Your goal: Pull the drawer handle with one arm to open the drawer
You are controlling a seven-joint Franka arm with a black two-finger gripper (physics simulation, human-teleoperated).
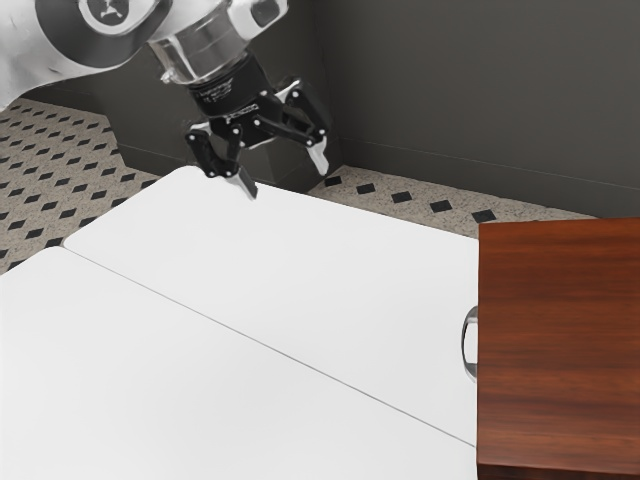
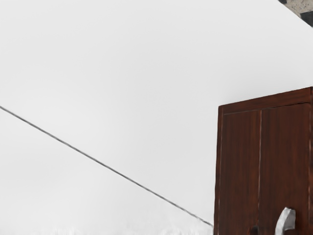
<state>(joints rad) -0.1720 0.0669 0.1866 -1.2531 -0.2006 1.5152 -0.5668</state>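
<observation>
A dark reddish wooden cabinet [image 1: 560,345] stands on the white table at the exterior view's right. Its silver drawer handle [image 1: 468,343] sticks out of the side facing the arm. The drawer front looks flush with the cabinet. My gripper [image 1: 283,172] hovers above the table's far edge at the upper left, well away from the handle, open with nothing between its fingers. In the wrist view the cabinet [image 2: 264,161] shows its panelled front, with the handle [image 2: 285,220] low on it.
The white table [image 1: 230,330] has a thin seam [image 1: 270,345] running diagonally across it. Beyond the table lie a patterned floor [image 1: 60,170] and a dark grey wall [image 1: 480,80].
</observation>
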